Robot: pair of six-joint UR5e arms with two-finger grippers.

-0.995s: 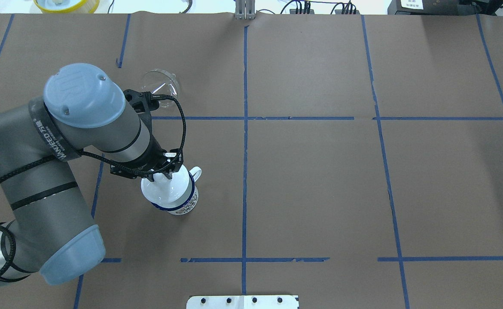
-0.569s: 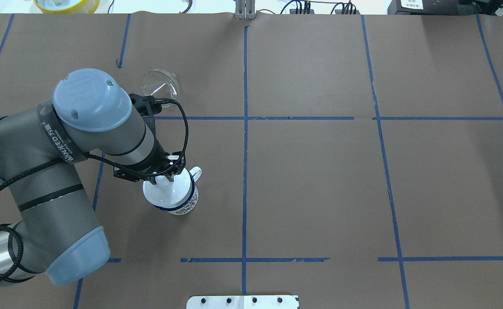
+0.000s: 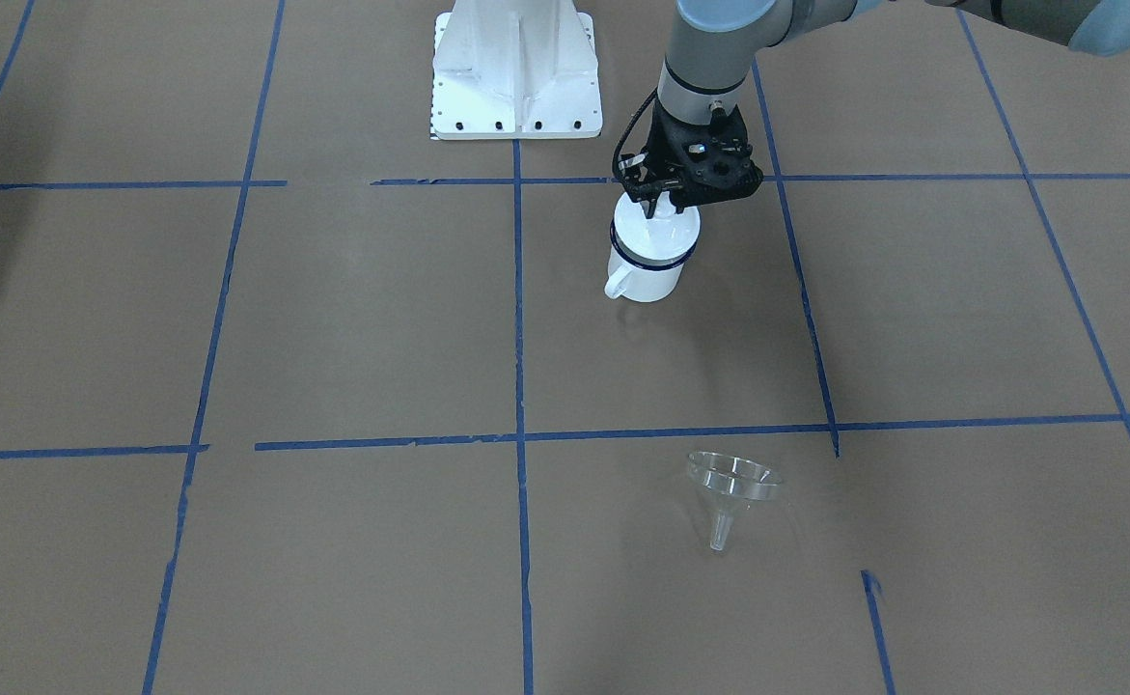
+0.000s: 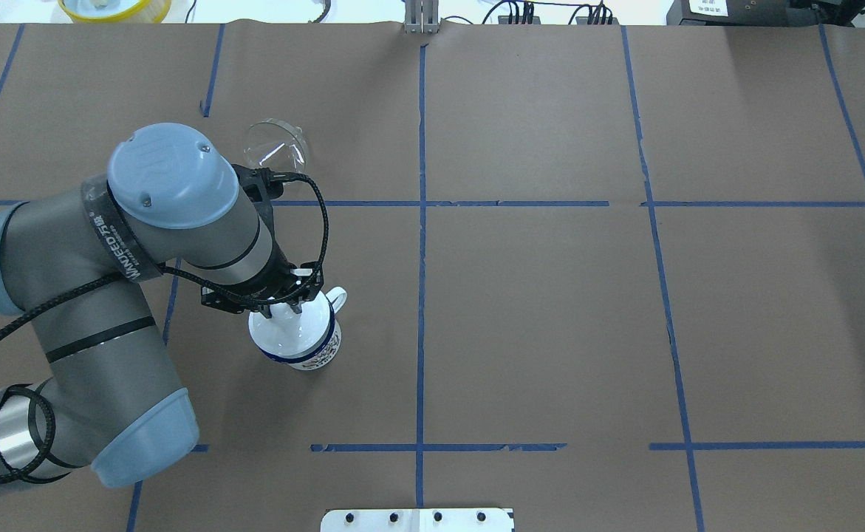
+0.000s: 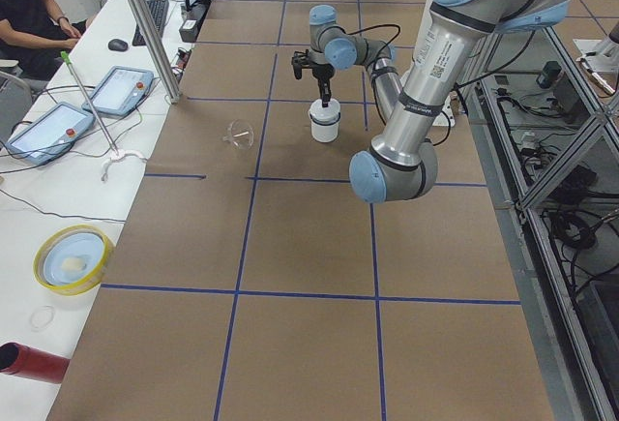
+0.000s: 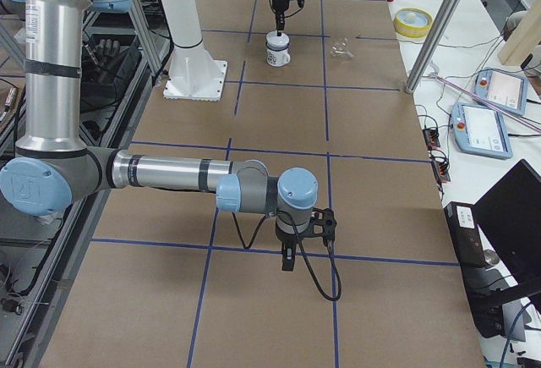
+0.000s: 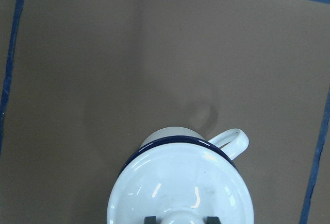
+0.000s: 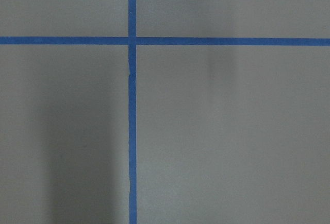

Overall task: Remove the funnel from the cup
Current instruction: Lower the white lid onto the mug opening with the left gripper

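When seen from the front, the funnel (image 3: pixel 730 487) was not in the cup (image 3: pixel 644 275) at all. It lay on the bare tabletop (image 3: pixel 333 319), well apart from the cup, on the side far from the robot. It looked to rest on its side, with the thin spout pointing away from the robot and the wide mouth turned back toward it. The cup stood upright with a white lid (image 3: pixel 661 236) on top. The left jaws pointed straight down onto that lid.

From overhead, the funnel lay almost straight ahead of the left jaws, past the blue tape line (image 4: pixel 521 203) and a bit to the robot's left. The left arm (image 4: pixel 181 222) was much the nearer one.

From the left end, the cup sat under the left jaws and the funnel lay apart from it.

From the right end, the right arm (image 6: pixel 169 172) hung over the tabletop far from both things. I could not tell if the right jaws were open or closed.

From the left wrist, the left jaws were almost closed, one on each side of the lid's knob (image 7: pixel 183 216), holding it.

The right wrist saw only tape and tabletop.

I think the funnel job was done.
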